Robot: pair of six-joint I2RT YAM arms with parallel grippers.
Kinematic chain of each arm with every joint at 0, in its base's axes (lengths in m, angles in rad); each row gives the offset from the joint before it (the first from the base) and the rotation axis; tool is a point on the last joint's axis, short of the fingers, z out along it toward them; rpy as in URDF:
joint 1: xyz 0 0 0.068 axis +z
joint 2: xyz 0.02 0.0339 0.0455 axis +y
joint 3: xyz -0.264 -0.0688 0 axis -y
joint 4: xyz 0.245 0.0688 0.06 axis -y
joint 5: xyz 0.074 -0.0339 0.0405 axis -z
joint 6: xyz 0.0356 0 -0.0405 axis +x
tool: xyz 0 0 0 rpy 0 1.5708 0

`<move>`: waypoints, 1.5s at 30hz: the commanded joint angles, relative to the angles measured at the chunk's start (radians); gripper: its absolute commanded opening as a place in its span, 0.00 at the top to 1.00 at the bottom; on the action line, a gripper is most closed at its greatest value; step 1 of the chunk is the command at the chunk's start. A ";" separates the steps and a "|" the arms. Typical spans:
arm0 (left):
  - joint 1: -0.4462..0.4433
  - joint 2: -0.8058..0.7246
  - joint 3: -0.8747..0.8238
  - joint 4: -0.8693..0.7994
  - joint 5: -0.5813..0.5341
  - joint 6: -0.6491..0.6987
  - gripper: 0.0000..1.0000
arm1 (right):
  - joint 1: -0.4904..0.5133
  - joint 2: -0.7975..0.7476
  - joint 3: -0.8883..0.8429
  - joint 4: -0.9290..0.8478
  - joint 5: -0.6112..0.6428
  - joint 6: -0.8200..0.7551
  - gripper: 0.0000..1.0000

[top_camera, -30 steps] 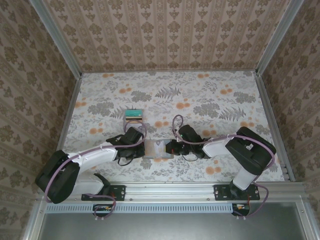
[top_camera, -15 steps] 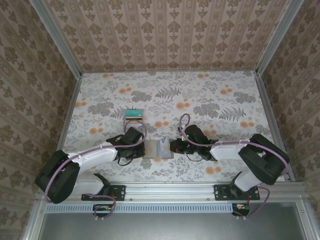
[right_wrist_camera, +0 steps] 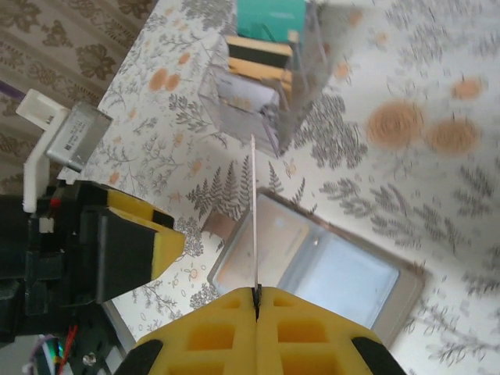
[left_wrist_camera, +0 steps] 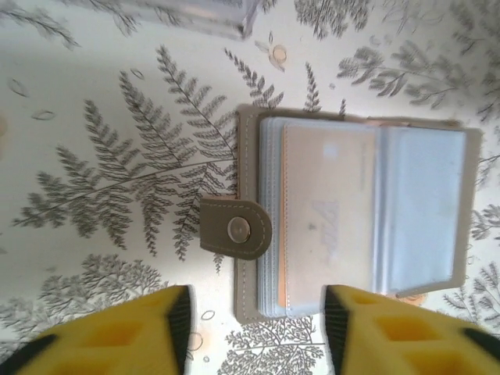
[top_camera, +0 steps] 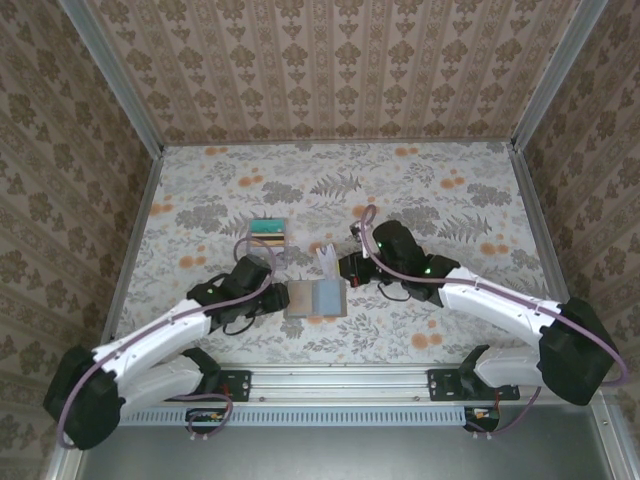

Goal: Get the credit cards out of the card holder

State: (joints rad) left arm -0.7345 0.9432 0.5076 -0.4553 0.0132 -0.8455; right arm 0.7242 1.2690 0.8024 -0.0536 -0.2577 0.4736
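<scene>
While from above we see the flat brown-grey folding card holder [top_camera: 315, 298] lying open just ahead of the left gripper [top_camera: 276, 296], the right gripper [top_camera: 338, 266] hangs past its far corner, pinching a thin pale plastic card [top_camera: 326, 256]. Our left wrist shows yellow pads [left_wrist_camera: 125, 336] apart, with the holder just ahead, toward the right pad, its long axis running pad to pad. Our right wrist shows pads [right_wrist_camera: 211, 332] clamped on the card, which points edge-on straight out from them toward the clear box of coloured cards [right_wrist_camera: 266, 70].

Card holder [top_camera: 315, 297] lies on table [top_camera: 450, 200], stack of cards [top_camera: 268, 231] behind it.
</scene>
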 commanded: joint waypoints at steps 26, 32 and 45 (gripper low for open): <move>0.144 -0.547 0.151 -0.531 -0.347 0.009 0.00 | 0.075 0.659 0.972 -0.653 -0.131 -1.071 1.00; 0.144 -0.574 0.143 -0.531 -0.353 0.004 0.00 | 0.078 0.815 1.165 -0.787 -0.104 -1.129 1.00; 0.145 -0.576 0.138 -0.530 -0.359 0.001 0.00 | 0.100 0.998 1.343 -0.791 0.007 -1.162 1.00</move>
State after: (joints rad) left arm -0.5995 0.3790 0.6300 -0.9581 -0.3233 -0.8371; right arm 0.8196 2.2360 2.0811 -0.8131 -0.2829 -0.6601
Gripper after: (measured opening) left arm 0.999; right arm 0.059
